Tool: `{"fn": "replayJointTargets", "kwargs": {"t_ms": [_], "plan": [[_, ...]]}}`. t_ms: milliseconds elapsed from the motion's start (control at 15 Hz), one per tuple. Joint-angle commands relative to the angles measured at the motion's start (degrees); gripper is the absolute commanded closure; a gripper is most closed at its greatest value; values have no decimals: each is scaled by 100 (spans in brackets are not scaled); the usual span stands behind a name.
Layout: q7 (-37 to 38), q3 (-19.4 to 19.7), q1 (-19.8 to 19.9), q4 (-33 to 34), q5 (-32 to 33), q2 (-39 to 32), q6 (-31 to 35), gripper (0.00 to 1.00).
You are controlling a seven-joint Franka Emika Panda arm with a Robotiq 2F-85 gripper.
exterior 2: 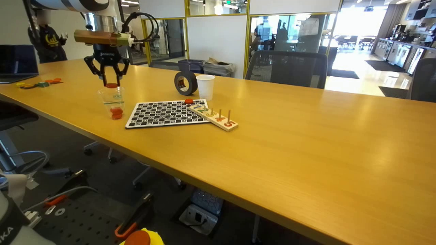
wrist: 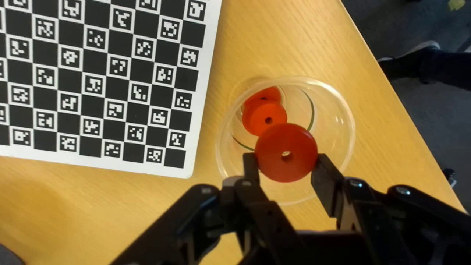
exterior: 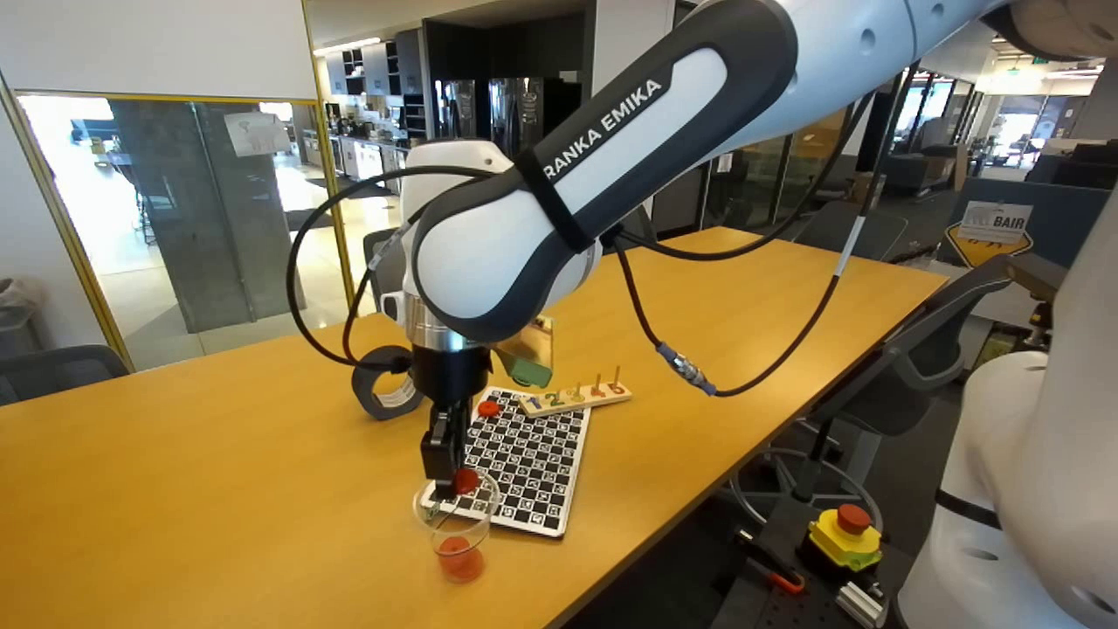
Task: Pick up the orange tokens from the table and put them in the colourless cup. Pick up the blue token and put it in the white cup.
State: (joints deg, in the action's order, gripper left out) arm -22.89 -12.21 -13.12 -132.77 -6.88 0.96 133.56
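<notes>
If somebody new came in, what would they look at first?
Probably the big robot arm, slanting across an exterior view. Then the red token pinched in its jaws, right over the clear cup. Beside that cup lies the eye-catching checkered board.

Arm point(exterior: 651, 131) is slanting downward in an exterior view; wrist point(exterior: 433, 328) is hanging almost vertical. Gripper point(exterior 2: 111, 85) is pointing straight down; in the wrist view its two fingers point(wrist: 326, 182) are holding a pinch grip, tips standing apart.
</notes>
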Motion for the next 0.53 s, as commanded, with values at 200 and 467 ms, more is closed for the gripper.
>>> {"fn": "replayJointTargets", "kwargs": {"t_ms": [200,467], "plan": [[-411,-30,17,219,-206,-182,-170,33],[30,79,131,278,340,-145,-121,4]]}}
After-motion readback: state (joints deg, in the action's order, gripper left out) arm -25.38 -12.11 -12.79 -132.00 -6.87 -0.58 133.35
